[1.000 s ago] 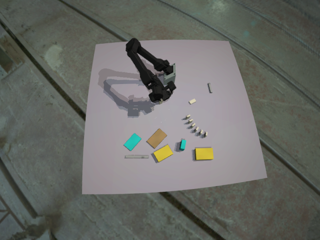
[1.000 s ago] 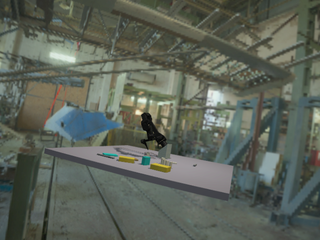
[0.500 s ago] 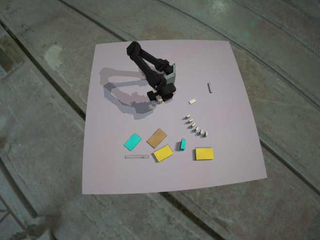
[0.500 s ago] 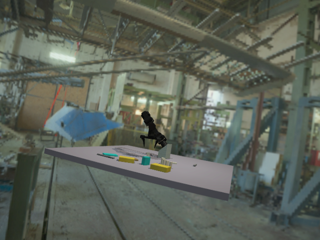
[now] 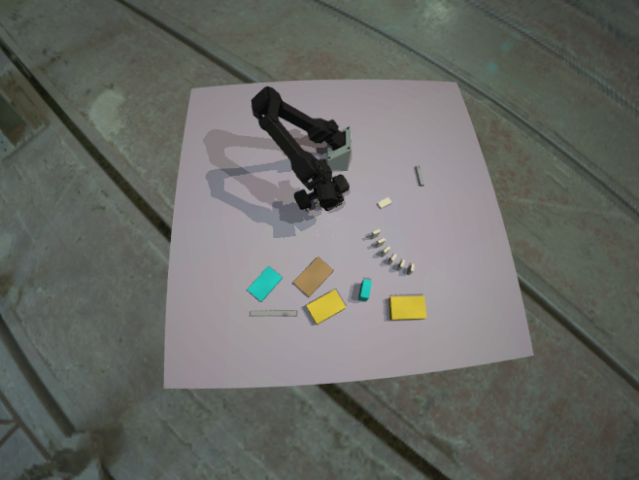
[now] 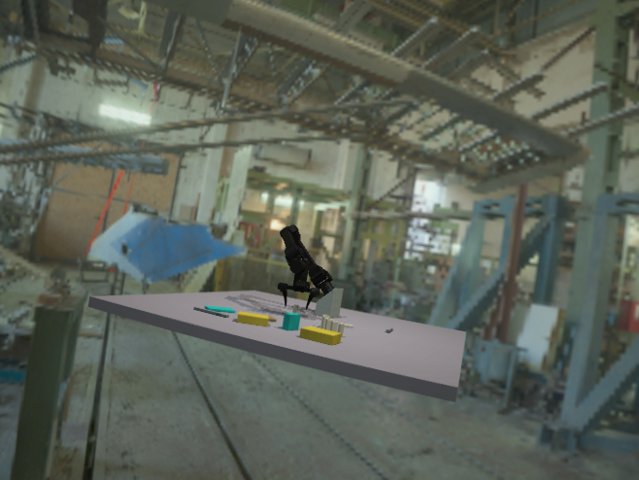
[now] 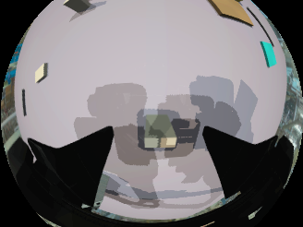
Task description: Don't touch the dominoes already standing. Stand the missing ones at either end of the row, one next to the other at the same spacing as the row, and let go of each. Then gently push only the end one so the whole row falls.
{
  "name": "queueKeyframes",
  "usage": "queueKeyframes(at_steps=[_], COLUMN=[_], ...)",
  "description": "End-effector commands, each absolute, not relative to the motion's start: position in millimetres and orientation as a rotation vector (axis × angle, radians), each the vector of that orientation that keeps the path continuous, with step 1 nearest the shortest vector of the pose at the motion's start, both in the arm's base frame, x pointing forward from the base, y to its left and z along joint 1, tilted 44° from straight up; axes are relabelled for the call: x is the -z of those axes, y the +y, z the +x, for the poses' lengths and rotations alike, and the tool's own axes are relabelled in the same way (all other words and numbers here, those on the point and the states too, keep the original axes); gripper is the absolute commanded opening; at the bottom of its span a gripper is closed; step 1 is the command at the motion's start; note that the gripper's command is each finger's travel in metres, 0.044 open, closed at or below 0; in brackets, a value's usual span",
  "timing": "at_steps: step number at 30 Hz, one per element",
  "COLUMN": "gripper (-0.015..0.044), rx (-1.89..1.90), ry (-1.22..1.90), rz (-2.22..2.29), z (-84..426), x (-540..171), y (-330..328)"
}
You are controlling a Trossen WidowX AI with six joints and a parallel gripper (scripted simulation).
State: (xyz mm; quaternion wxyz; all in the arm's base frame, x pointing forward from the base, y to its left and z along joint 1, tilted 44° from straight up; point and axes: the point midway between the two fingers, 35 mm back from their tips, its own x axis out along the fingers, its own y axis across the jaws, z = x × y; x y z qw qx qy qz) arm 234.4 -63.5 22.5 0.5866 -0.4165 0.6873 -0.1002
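Note:
Several cream dominoes (image 5: 386, 251) (image 6: 332, 325) stand in a curved row right of centre; one end domino (image 7: 78, 5) shows at the wrist view's top left. One loose domino (image 5: 384, 202) (image 7: 42, 73) lies flat beyond the row's upper end. Another domino (image 7: 160, 129) (image 6: 295, 308) stands upright, apart from the row, near the arm's base. My gripper (image 7: 160, 131) (image 6: 296, 307) is open and points down over this domino, with one finger on each side and a gap to each. In the top view the arm hides most of that domino and the fingertips.
Beyond the row are a yellow block (image 5: 407, 307) (image 6: 319, 335) and an upright teal block (image 5: 365, 289) (image 6: 290, 321). Left of them lie another yellow block (image 5: 325, 306), a brown slab (image 5: 313, 276), a teal slab (image 5: 264, 283) and a grey bar (image 5: 273, 313). A small grey bar (image 5: 420, 175) lies right.

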Motion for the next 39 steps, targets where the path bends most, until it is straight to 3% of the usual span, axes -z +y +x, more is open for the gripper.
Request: queueKeyframes(at_steps=[1, 5, 18, 28, 39], gripper=[0.0440, 0.0440, 0.0107, 0.0107, 0.0107], rx=[0.233, 0.234, 0.234, 0.232, 0.226], ry=[1.610, 1.610, 1.610, 1.610, 1.612], rz=[-0.981, -0.981, -0.981, -0.980, -0.971], z=[232.5, 232.5, 232.5, 233.2, 228.7], x=[-17.2, -14.6, -14.6, -16.2, -111.0], y=[-68.4, -71.0, -71.0, -68.9, 24.2])
